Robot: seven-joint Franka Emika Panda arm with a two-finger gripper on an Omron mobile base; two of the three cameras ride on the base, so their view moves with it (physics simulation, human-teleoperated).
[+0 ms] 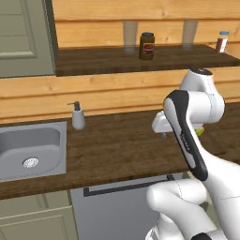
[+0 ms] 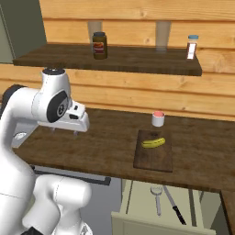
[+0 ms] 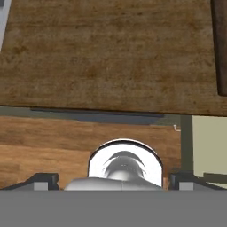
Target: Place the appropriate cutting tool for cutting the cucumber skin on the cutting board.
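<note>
A dark wooden tabletop (image 2: 105, 137) is backed by pale plank walls, with a shelf (image 2: 114, 57) above carrying a jar (image 2: 99, 45) and a shaker (image 2: 192, 47). A sink (image 1: 29, 147) and soap dispenser (image 1: 77, 116) are set at the left. The cucumber (image 2: 153, 142) lies on the cutting board (image 2: 154, 156), a red-topped cup (image 2: 158, 118) just behind. In the open drawer (image 2: 142, 204) below, a peeler (image 2: 157, 196) and knife (image 2: 173, 204) are seen. The gripper (image 3: 113, 181) is held over bare tabletop, jaws spread wide, nothing between them.
</note>
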